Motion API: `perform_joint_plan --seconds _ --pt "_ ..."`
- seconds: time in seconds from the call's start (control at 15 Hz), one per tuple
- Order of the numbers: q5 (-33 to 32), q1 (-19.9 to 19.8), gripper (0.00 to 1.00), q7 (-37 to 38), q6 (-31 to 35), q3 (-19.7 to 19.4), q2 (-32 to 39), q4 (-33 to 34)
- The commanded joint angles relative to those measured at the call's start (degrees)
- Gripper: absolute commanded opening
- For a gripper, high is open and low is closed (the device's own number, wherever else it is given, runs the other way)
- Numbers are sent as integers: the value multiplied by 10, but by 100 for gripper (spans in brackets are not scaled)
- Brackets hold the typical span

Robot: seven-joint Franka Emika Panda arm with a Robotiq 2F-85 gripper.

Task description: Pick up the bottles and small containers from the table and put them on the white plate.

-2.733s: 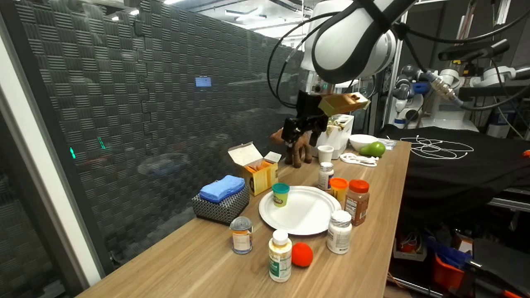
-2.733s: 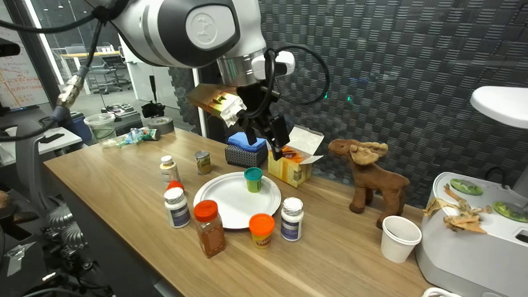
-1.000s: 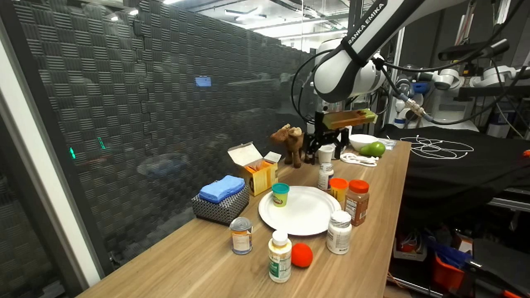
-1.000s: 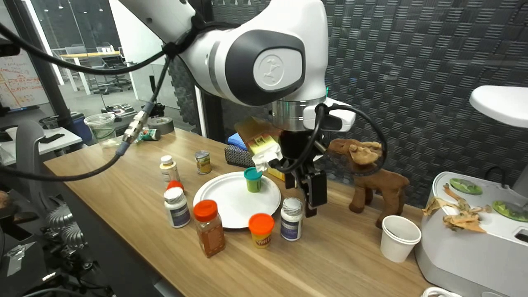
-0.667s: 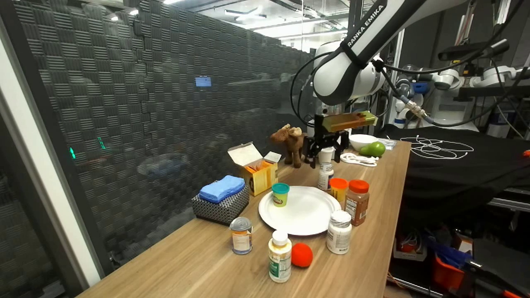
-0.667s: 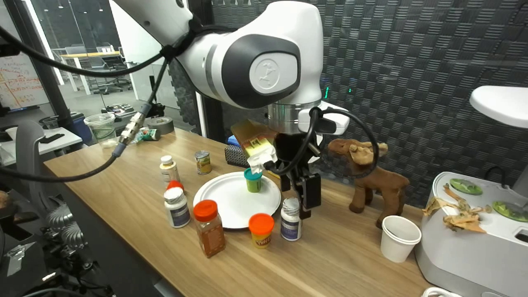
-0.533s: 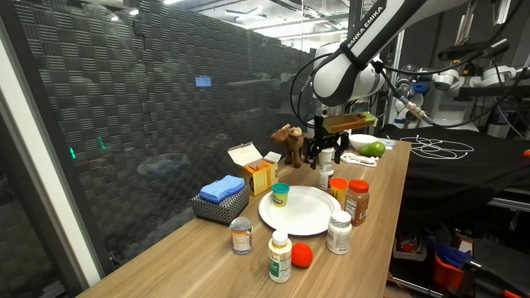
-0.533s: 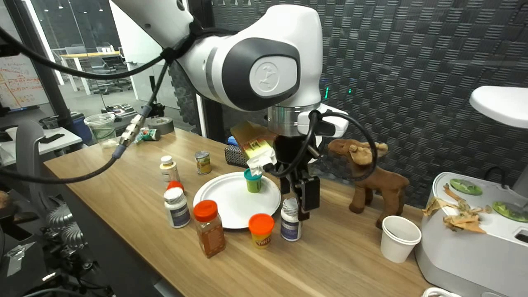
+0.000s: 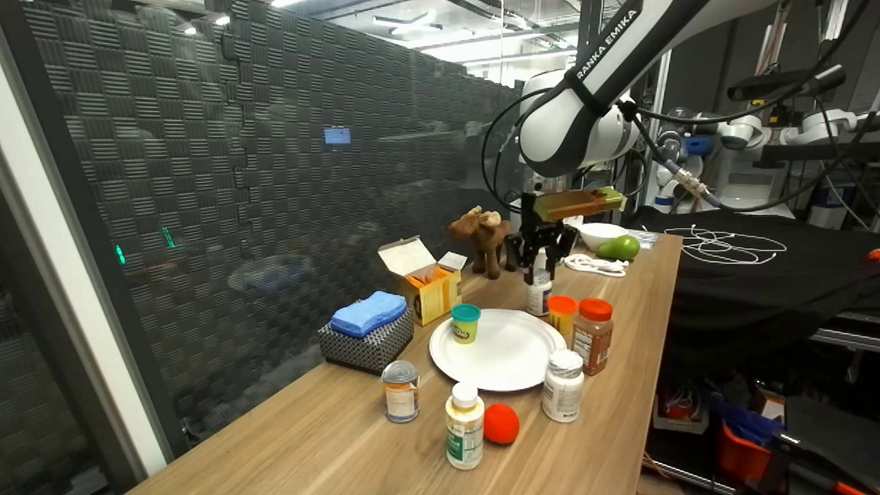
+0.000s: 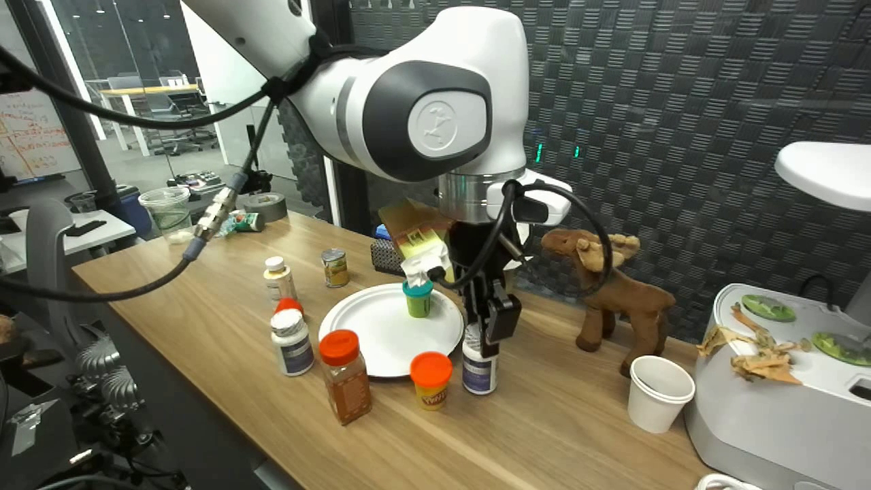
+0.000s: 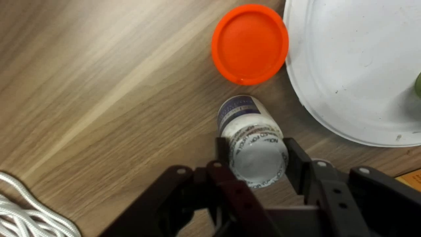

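My gripper (image 11: 256,148) is shut on a white bottle (image 11: 258,163) with a purple label, its fingers touching both sides of the foil-sealed cap. That bottle (image 10: 480,376) stands upright on the table (image 10: 558,422), beside the white plate (image 10: 371,333). A green tub with a teal lid (image 10: 418,299) sits on the plate. Around the plate stand an orange-lidded tub (image 10: 431,381), a red-capped brown jar (image 10: 347,384), another white bottle (image 10: 294,347), a white-capped bottle (image 10: 279,280) and a silvery can (image 10: 335,269).
A red ball (image 9: 502,423) lies by the white-capped bottle. Along the wall are an open yellow carton (image 9: 433,292), a dark box with a blue cloth (image 9: 368,340) and a toy moose (image 10: 616,292). Paper cups (image 10: 660,395) and white cord (image 11: 29,214) lie on the gripper's far side from the plate.
Over the last seconds the arm came across from above the plate and lowered over the bottle. In the last half second the fingers closed in onto its cap.
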Motion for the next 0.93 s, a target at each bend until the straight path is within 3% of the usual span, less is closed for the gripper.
perform_joint_plan --seconds 0.0,0.53,0.87 --pt "-16 24 28 36 14 -11 -33 -28" --pt "-170 101 28 171 44 -16 -105 -82" --pt "-139 91 27 125 46 17 -95 -72"
